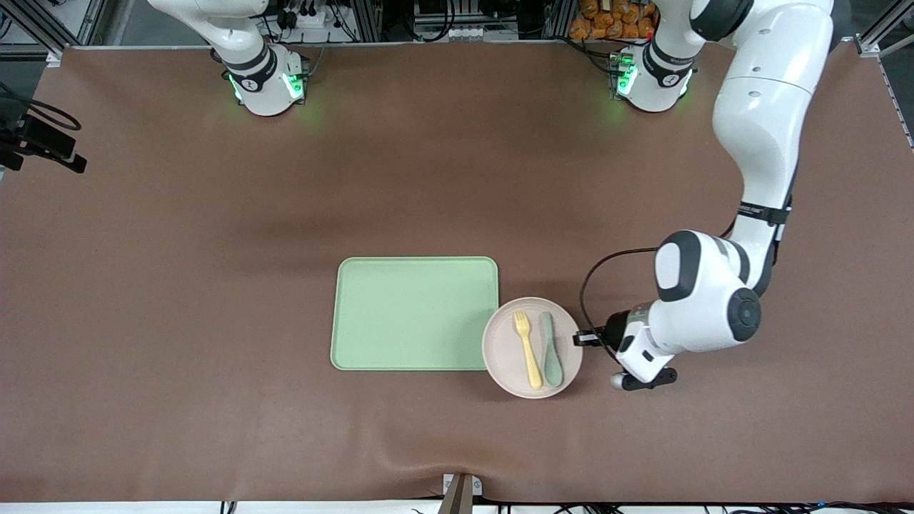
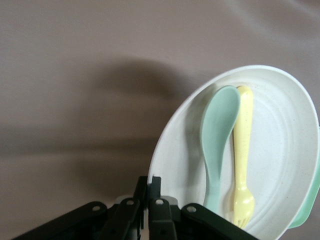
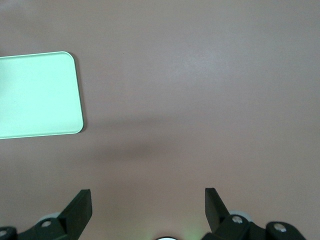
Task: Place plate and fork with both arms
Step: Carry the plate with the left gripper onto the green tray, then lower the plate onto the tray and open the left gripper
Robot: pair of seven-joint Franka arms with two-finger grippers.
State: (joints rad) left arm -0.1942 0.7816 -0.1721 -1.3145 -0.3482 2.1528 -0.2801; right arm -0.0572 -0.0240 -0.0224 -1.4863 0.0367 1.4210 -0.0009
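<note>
Plate: the round pale plate [image 1: 501,351] is held by the left gripper above the brown bench [image 1: 178,285], just beside the green tray [image 1: 414,314] at the tray's corner nearest the front camera on the left arm's end; its rim is slightly overlapping the tray's edge in the front view.

Fork: the pale-yellow fork [image 1: 528,349] is lying in the plate, tines pointing toward the robots' bases.

Spoon: the grey-green spoon [image 1: 550,350] is lying in the plate alongside the fork, on the fork's side toward the left arm's end, bowl pointing toward the front camera.

Tray: the rectangular light-green tray is lying flat near the middle of the bench, with nothing resting inside it.

Left gripper: the left gripper [image 1: 584,338] is carrying the plate by its edge on the left arm's end; in the left wrist view its fingers [image 2: 156,197] are pressing together on the plate's rim [image 2: 165,150].

Right gripper: the right gripper [image 3: 148,204] is hanging over bare bench with a corner of the tray [image 3: 40,95] in its view; its fingers [image 3: 80,207] are standing wide apart with nothing between them. The right arm is waiting, its base [image 1: 265,84] and gripper showing in the front view.
</note>
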